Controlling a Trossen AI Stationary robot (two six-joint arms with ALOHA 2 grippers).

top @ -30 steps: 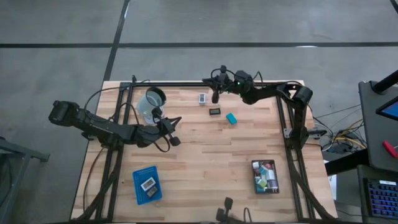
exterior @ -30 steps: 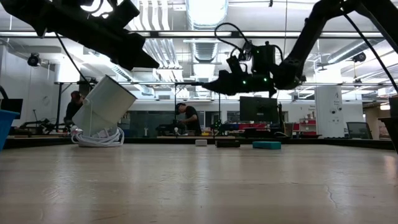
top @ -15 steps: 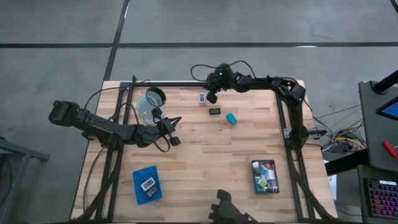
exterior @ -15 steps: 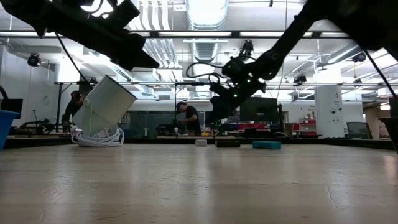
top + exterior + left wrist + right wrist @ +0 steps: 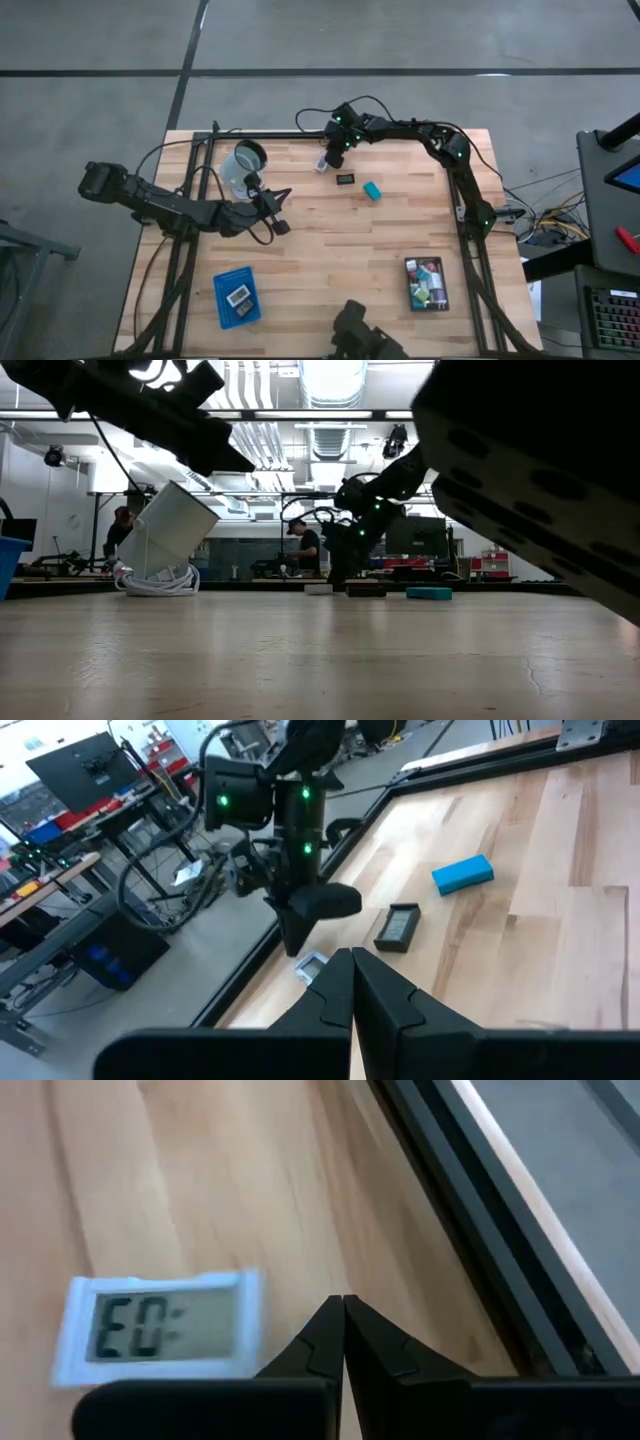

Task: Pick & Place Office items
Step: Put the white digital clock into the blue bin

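Reaching for the white display piece

Right gripper [image 5: 327,162], fingers pressed together and empty, hangs over the white display piece [image 5: 158,1327]; opening comes next.

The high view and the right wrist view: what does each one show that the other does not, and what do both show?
Only the high view shows the whole table, the clear cup, the blue tray, the black tray, the teal block, the flat dark piece and the left gripper, shut near the cup. Only the right wrist view shows the readable display face of the white piece. Both show that white piece, the table's dark frame rail and the right gripper, shut, just beside the white piece.
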